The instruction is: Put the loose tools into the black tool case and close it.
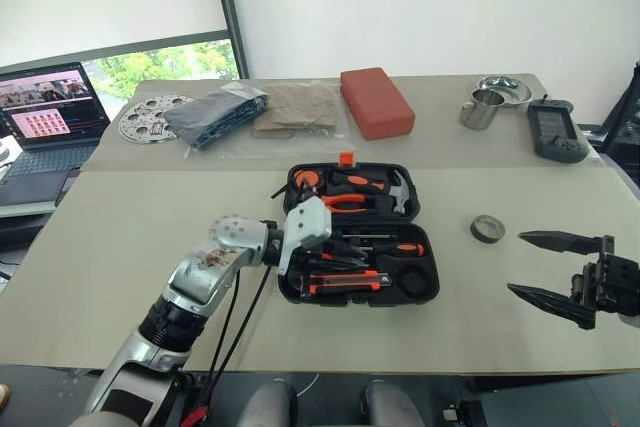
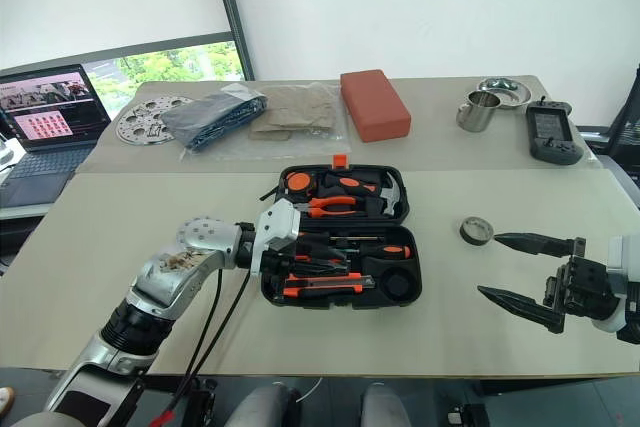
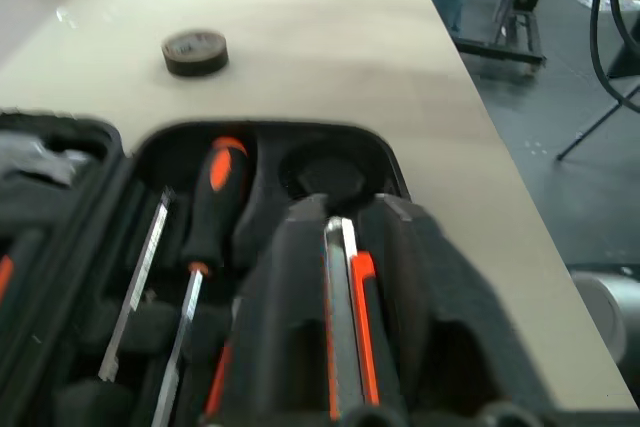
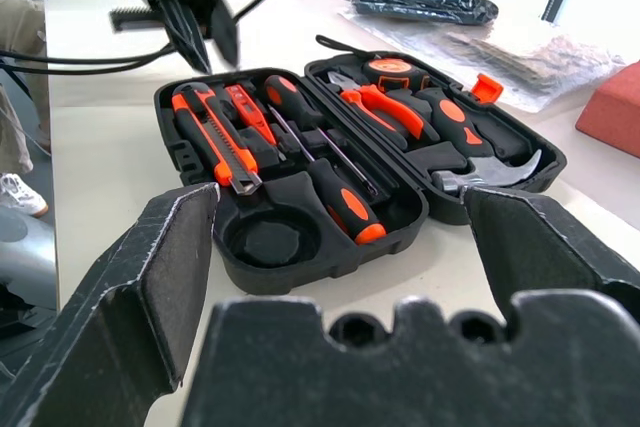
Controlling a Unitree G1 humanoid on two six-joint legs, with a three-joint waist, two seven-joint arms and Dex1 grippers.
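A: Where's the case (image 1: 360,237)?
B: Open, mid-table (image 1: 140,247), knife (image 4: 215,137) and screwdrivers (image 4: 330,182) lying in it.
A: Grippers?
B: Left gripper (image 4: 200,32) partly open, empty, above the case's edge. Right gripper (image 1: 545,265) spread wide, empty, well apart.

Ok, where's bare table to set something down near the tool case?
Free: the tabletop left of the black tool case, and the strip in front of it. Right of it, past the small round puck, hangs the open right tool. Behind, the red block and bagged cloth crowd it.
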